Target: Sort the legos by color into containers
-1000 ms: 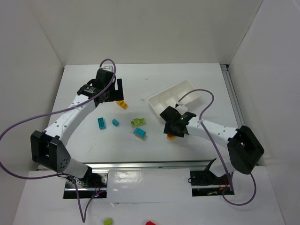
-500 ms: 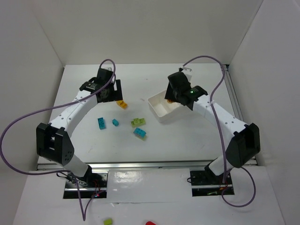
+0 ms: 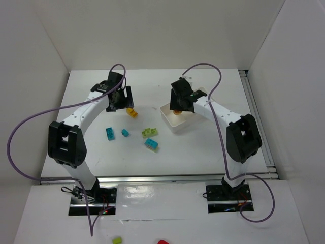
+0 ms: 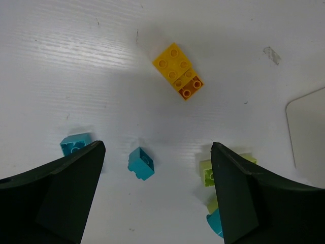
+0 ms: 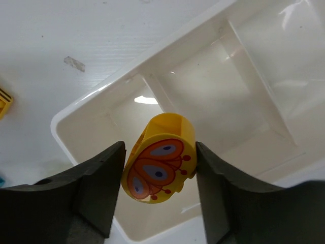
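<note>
I have the right gripper (image 5: pixel 160 175) clenched on the yellow piece (image 5: pixel 161 165) over the tray's (image 5: pixel 91 96) end compartment, while my left gripper (image 4: pixel 156 165) hangs released near the yellow brick (image 4: pixel 177 71).

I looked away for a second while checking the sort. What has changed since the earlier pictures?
The right end effector carried the rounded yellow piece from in front of the white tray to above its left end compartment, still gripped. The left end effector stayed open over the orange-yellow brick; the other bricks did not move.
</note>
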`<move>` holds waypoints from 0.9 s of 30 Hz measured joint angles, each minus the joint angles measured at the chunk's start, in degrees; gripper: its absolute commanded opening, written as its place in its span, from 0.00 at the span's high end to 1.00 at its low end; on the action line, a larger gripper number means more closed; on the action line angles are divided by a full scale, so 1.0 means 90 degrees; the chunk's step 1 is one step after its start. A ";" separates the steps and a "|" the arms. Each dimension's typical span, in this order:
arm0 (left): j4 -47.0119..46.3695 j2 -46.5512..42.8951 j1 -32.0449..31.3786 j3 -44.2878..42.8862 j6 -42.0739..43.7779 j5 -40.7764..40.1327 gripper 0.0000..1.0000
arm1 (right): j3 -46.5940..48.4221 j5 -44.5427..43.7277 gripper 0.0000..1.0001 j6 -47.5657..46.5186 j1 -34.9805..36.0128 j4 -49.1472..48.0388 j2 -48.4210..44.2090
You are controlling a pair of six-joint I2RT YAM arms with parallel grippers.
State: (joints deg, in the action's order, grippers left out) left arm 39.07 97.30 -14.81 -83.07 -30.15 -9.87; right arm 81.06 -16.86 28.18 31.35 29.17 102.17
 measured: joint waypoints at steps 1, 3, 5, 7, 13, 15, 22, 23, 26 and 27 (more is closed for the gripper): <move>0.0022 0.0066 0.0000 -0.0039 -0.0012 0.0029 0.06 | 0.0036 0.0027 0.25 -0.0019 0.0000 -0.0005 0.0032; 0.0090 0.0253 0.0000 -0.0175 -0.0034 0.0102 0.06 | 0.0102 0.0080 0.20 -0.0097 0.0007 -0.0036 0.0046; 0.0138 0.0447 0.0000 -0.0328 -0.0061 0.0146 0.06 | 0.0192 0.0119 0.20 -0.0143 0.0019 -0.0053 0.0044; 0.0165 0.0685 0.0000 -0.0520 -0.0155 0.0185 0.07 | 0.0301 0.0126 0.22 -0.0194 0.0036 -0.0056 0.0039; 0.0253 0.1358 0.0000 -0.0971 -0.0401 0.0287 0.12 | 0.0231 -0.0046 0.26 -0.0262 0.0041 -0.0102 -0.0491; 0.0274 0.1530 0.0000 -0.1103 -0.0495 0.0323 0.12 | 0.0068 -0.0160 0.26 -0.0257 0.0027 -0.0151 -0.0879; 0.0369 0.2081 0.0002 -0.1576 -0.1078 0.0415 0.11 | -0.0580 -0.0335 0.11 -0.0204 -0.0138 -0.0284 -0.1634; 0.0374 0.2127 0.0007 -0.1586 -0.1234 0.0410 0.11 | -0.0658 -0.0338 0.11 -0.0204 -0.0151 -0.0279 -0.1632; 0.0493 0.2353 0.0041 -0.1741 -0.1676 0.0330 0.19 | -0.0855 -0.0335 0.10 -0.0204 -0.0180 -0.0219 -0.1622; 0.0532 0.2480 0.0063 -0.1848 -0.1787 0.0284 0.19 | -0.0886 -0.0333 0.10 -0.0204 -0.0182 -0.0202 -0.1622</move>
State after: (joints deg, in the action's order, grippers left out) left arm 43.86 119.61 -14.24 -99.70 -46.24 -7.31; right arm 73.08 -19.86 26.35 29.71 27.35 87.57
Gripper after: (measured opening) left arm 0.820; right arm 0.892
